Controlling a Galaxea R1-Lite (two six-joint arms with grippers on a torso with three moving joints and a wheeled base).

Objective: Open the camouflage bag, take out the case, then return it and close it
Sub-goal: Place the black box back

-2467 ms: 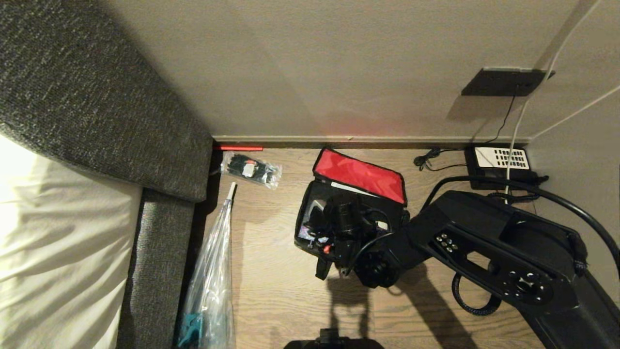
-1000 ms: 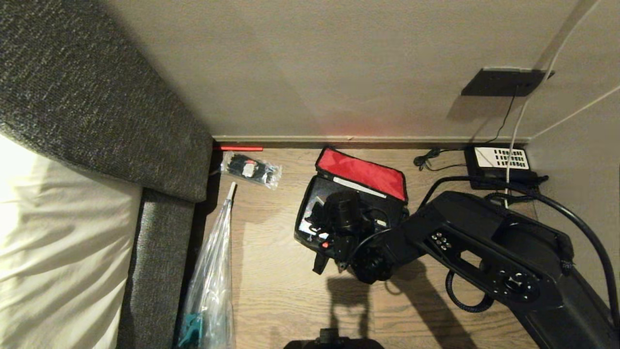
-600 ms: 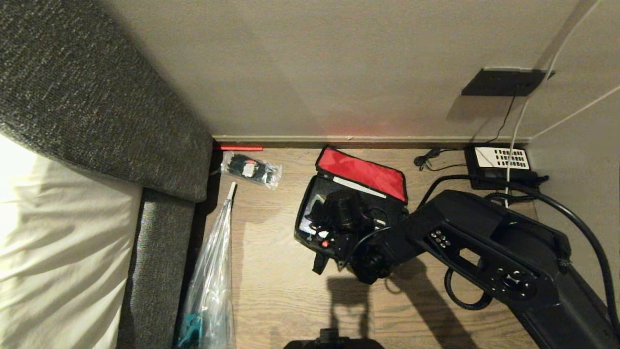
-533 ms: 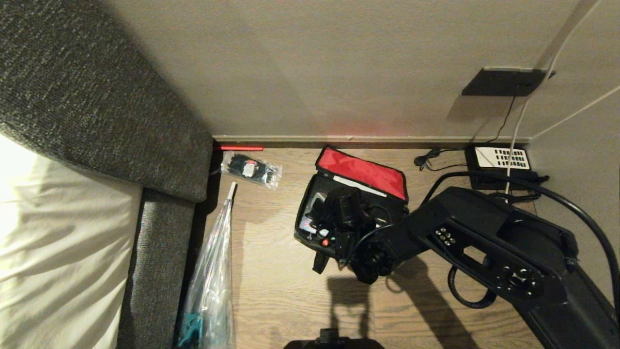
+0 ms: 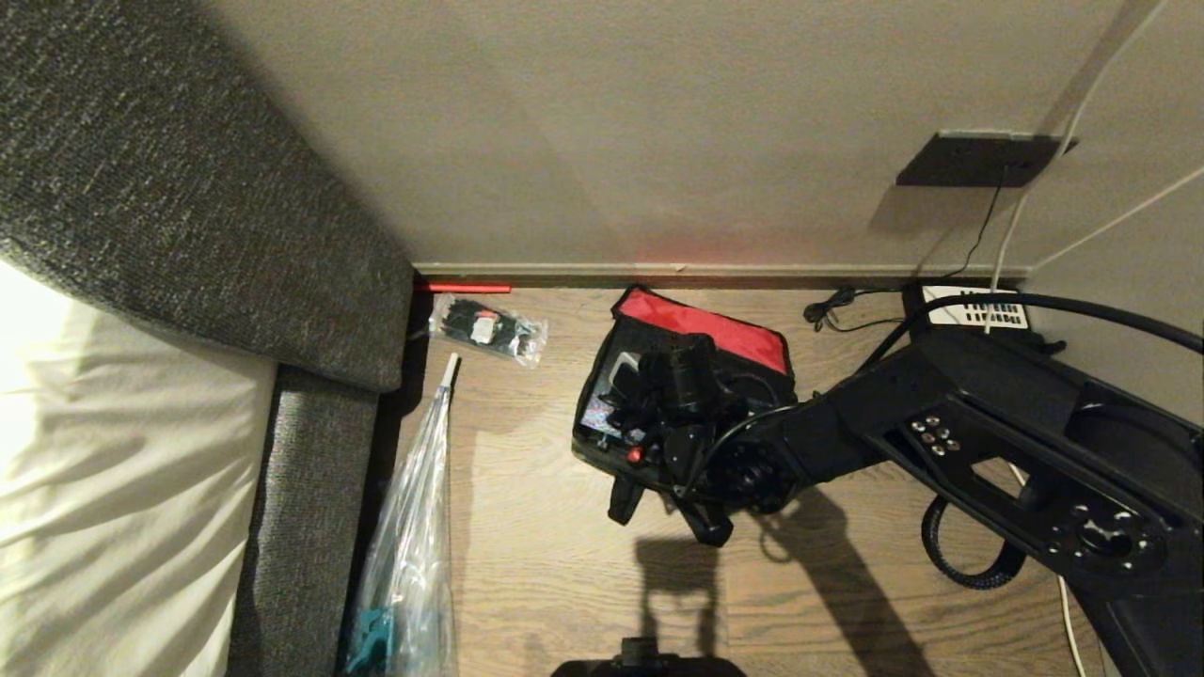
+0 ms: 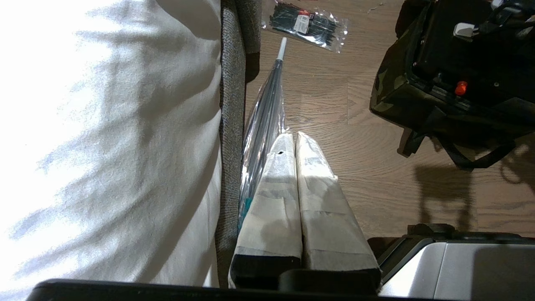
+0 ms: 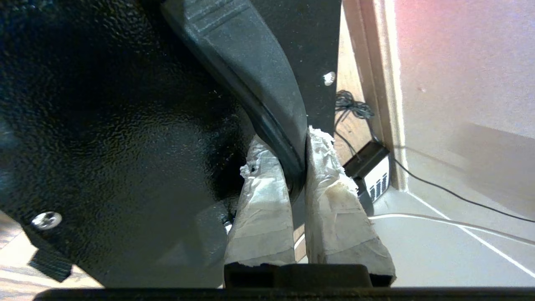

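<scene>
Right wrist view is showing the right gripper point(image 7: 294, 184) with its fingers point(image 7: 261, 217) clamping the handle point(image 7: 250, 83) of the case point(image 7: 104, 125), which is sitting partly inside the open camouflage bag point(image 5: 602, 451) on the floor; lifting straight should be avoiding snags on the lid point(image 5: 705, 324), while the left gripper point(image 6: 294, 167), pressed together and empty, is idling.

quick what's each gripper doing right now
Left gripper: shut, empty, parked above the floor.
Right gripper: shut on the case handle, at the camouflage bag.
</scene>
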